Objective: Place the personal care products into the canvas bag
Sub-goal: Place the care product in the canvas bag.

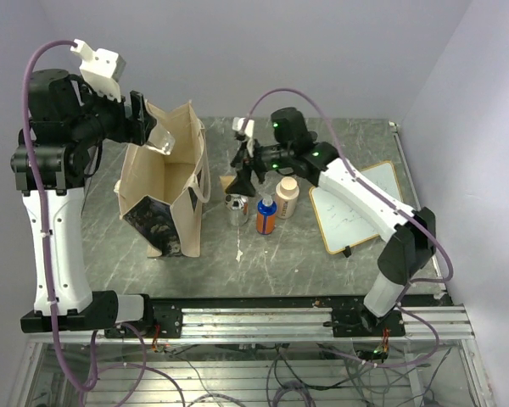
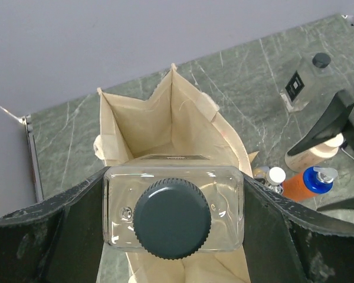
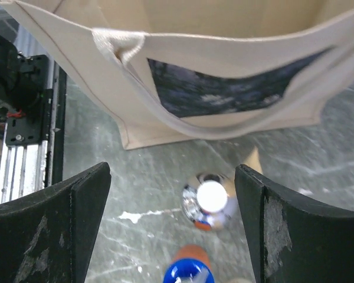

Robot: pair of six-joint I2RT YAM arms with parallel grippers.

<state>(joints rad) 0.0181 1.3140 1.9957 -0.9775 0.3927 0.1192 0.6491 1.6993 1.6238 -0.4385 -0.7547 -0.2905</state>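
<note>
My left gripper point(image 2: 174, 219) is shut on a clear bottle point(image 2: 174, 212) with a dark cap and holds it over the open mouth of the beige canvas bag point(image 2: 141, 130). In the top view the bag point(image 1: 165, 199) stands upright at the left. My right gripper point(image 3: 172, 218) hangs open above the silver bottle point(image 3: 209, 200) with a white cap and touches nothing. The blue-and-orange bottle point(image 1: 266, 214) and the cream bottle point(image 1: 288, 197) stand beside the silver bottle point(image 1: 236, 209). A second clear bottle point(image 2: 304, 85) stands farther back.
A wood-framed whiteboard point(image 1: 356, 203) lies flat at the right, under the right arm. The bag's printed side point(image 3: 224, 94) faces the bottles. The metal rail point(image 1: 263, 322) runs along the table's near edge.
</note>
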